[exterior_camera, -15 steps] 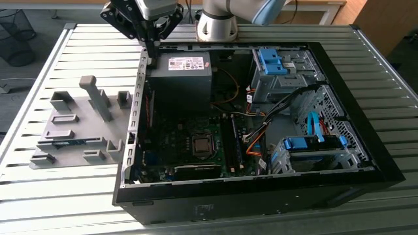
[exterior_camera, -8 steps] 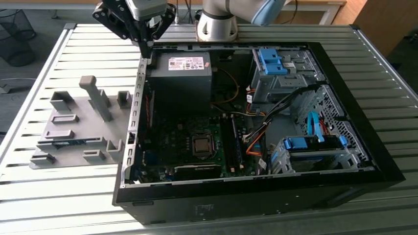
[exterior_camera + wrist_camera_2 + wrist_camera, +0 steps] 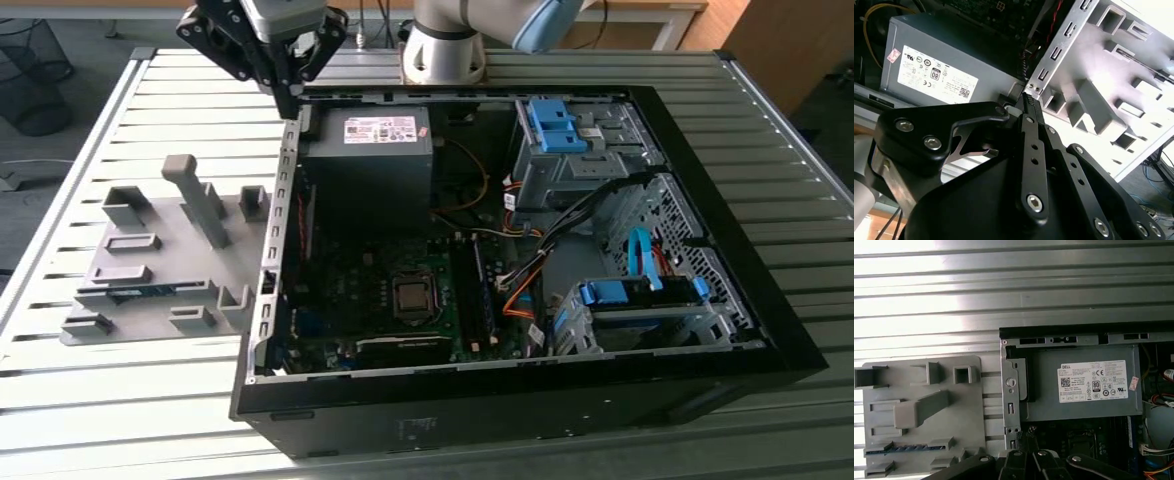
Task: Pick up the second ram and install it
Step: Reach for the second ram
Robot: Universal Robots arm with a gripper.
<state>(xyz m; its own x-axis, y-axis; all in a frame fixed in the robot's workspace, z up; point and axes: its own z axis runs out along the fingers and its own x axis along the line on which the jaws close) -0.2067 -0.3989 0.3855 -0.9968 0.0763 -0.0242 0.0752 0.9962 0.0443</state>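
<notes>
Presently, the thin, flat blue-green circuit-board ram stick (image 3: 128, 292) is standing on its long edge in a slot of the grey plastic fixture plate (image 3: 167, 225), just beside the open black computer case (image 3: 467, 420). It is probably handling as light, stiff and fragile. Its long bare edges are offering the safest hold. Counting: one stick on the plate, one plate, one case, one grey boxy power supply (image 3: 367, 165). The black gripper (image 3: 288, 100) is hovering over the case's corner, fingers apparently pinched together, carrying nothing.

second ram (image 3: 909, 448), thin blue-green stick, standing on long edge in slot of grey fixture (image 3: 924, 385), not yet picked up
</notes>
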